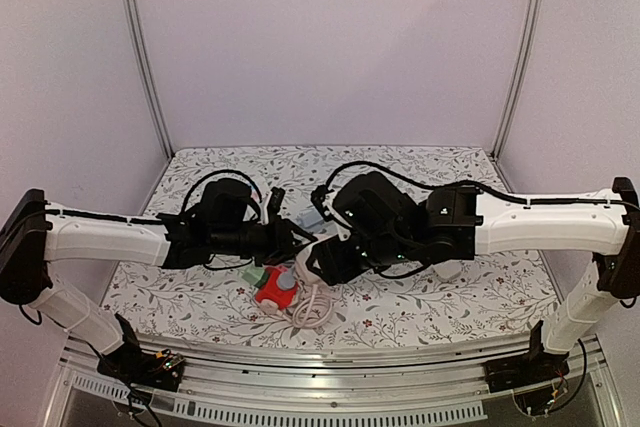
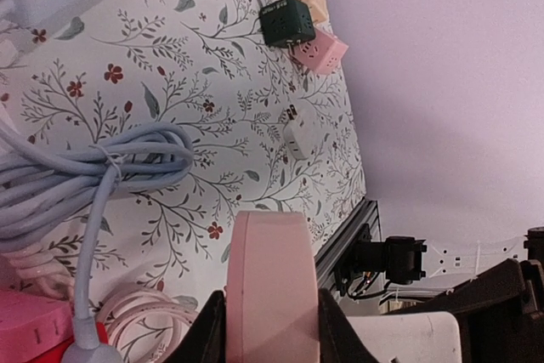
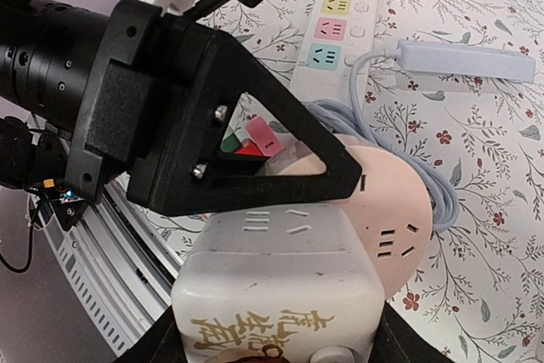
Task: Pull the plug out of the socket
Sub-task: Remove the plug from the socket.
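Clamping pink socket: left end effector | clamping white plug: right end effector

Left arm and right arm reach inward, forearms roughly level, wrists meeting at centre. Left gripper: jaws narrowly set, clamped on a pink round socket. Right gripper: jaws wider, closed around a white cube adapter.
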`<control>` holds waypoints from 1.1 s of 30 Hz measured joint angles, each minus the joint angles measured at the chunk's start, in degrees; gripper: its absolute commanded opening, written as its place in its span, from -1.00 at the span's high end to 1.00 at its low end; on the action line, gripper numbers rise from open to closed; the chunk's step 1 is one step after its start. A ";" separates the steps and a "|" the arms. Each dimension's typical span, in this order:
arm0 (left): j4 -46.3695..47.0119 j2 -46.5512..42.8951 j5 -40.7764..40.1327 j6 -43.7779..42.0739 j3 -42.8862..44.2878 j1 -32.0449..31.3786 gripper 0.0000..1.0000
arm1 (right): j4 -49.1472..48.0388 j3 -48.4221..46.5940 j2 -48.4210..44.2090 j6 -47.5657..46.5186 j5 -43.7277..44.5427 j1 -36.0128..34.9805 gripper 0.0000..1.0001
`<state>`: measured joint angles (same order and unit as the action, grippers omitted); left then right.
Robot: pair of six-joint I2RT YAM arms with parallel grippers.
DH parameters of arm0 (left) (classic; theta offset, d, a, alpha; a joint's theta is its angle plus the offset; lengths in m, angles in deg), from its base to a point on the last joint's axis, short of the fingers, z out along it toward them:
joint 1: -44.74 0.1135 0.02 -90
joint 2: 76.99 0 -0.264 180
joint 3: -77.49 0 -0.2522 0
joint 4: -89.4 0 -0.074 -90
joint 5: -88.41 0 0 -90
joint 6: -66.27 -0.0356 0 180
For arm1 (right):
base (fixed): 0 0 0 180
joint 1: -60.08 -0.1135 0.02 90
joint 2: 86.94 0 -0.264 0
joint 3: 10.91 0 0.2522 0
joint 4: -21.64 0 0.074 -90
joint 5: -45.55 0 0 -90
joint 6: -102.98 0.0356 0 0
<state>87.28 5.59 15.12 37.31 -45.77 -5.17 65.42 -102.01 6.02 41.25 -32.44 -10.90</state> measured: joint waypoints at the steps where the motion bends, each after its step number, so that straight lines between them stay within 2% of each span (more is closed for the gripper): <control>1: 0.00 0.00 0.00 -0.09 0.00 0.00 0.75 | -0.31 0.26 -0.15 0.15 -0.50 0.31 0.44; 7: 0.09 -0.04 0.94 -1.01 0.02 0.07 0.75 | -6.49 6.12 -3.41 1.20 -8.07 3.54 0.44; 13: -0.39 -0.61 1.90 -1.95 0.02 0.22 0.76 | -9.11 8.07 -4.39 1.33 -13.25 5.16 0.45; 33: -3.85 -1.66 2.78 -3.89 0.24 0.59 0.79 | -11.45 9.49 -4.42 2.60 -18.49 6.56 0.48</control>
<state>83.43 3.93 17.89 33.42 -45.53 -4.58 53.97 -92.52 1.61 43.86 -50.93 -4.34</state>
